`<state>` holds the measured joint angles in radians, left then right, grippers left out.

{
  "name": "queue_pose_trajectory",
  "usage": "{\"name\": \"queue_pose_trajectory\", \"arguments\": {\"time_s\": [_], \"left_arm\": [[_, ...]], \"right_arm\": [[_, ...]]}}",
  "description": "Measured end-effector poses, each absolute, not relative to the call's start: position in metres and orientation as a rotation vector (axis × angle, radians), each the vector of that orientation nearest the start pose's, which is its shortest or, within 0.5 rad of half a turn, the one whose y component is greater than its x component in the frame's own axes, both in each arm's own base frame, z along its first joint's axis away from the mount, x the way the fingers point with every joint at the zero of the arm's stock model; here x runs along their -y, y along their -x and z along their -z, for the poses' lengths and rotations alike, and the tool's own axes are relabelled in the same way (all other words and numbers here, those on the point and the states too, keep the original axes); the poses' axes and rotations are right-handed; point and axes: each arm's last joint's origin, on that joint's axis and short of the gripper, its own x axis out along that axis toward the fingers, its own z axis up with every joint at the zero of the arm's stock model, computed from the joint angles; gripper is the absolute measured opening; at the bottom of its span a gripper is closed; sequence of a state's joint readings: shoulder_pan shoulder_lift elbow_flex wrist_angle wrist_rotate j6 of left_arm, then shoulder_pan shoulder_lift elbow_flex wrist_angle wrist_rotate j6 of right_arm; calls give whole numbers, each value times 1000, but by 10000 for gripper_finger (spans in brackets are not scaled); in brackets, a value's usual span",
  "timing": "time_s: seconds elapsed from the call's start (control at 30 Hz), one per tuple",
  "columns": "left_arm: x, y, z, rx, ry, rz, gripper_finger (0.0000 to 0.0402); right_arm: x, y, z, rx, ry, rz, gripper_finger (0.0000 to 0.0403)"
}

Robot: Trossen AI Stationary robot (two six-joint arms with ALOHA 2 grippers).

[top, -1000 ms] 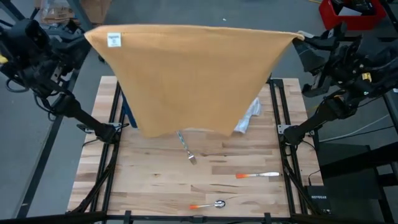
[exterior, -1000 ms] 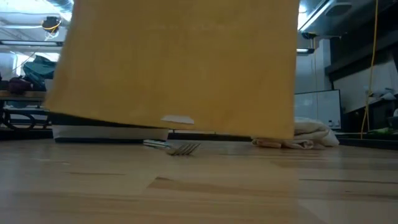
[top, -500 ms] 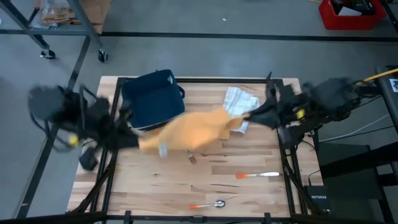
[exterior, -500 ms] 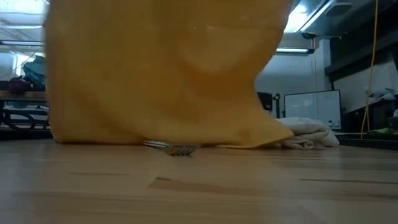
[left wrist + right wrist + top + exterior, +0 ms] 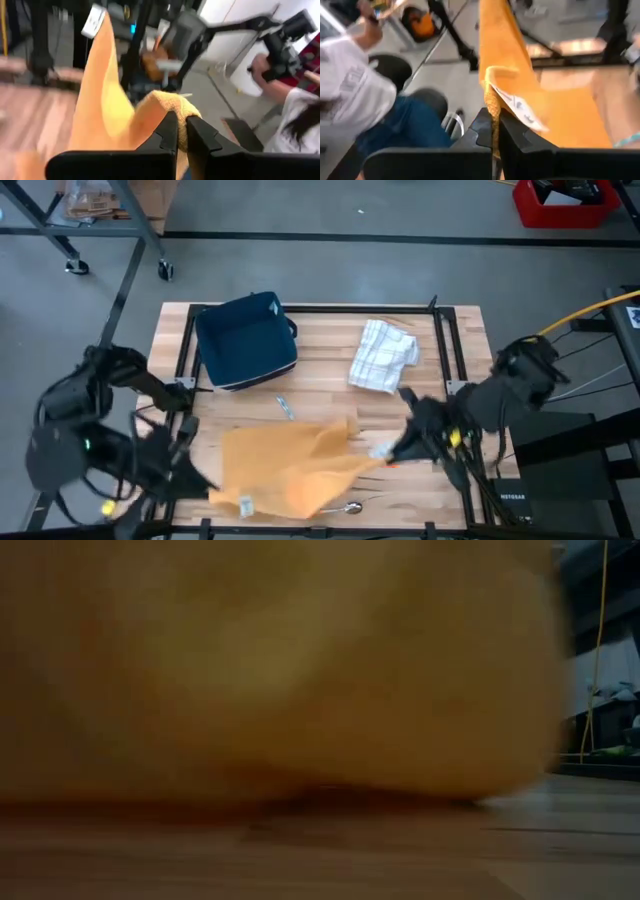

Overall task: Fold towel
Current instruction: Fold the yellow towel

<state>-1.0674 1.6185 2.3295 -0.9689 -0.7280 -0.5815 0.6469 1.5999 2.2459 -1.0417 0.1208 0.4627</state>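
Orange towel [image 5: 288, 465] lies rumpled low-centre of high view on the wood table [image 5: 330, 405], left gripper [image 5: 205, 492] clamped on its lower-left corner & right gripper [image 5: 385, 452] clamped on its right corner, w/ navy bag [image 5: 245, 340] & checked cloth [image 5: 383, 354] above, spoon [image 5: 350, 507] just below.

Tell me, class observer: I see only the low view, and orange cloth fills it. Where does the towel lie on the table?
Observer: The orange towel lies spread over the table's near half, in the high view.
Operator: Is either gripper holding it?
Observer: The left gripper is shut on one edge.
Operator: And the other?
Observer: The right gripper is shut on an edge beside the towel's white label.
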Motion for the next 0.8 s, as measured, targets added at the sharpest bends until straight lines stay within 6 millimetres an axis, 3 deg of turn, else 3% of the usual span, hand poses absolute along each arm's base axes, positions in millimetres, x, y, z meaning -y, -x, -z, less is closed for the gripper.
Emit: {"name": "queue_pose_trajectory", "arguments": {"time_s": [0.23,0.43,0.53,0.67,0.8], "left_arm": [[259,-155,-516,-411,461,208,5],[271,-161,-496,-432,454,73,5],[263,-157,-487,-454,438,-38,5],[246,-151,-475,-498,423,-194,5],[245,-152,-475,-490,415,-183,5]], "right_arm": [[-201,-217,-504,-652,-382,-419,9],[-226,-224,-488,-691,-395,-360,9],[-224,-228,-479,-691,-282,-251,9],[-207,-237,-463,-766,-141,-61,9],[-183,-246,-457,-826,-104,40,9]]}}
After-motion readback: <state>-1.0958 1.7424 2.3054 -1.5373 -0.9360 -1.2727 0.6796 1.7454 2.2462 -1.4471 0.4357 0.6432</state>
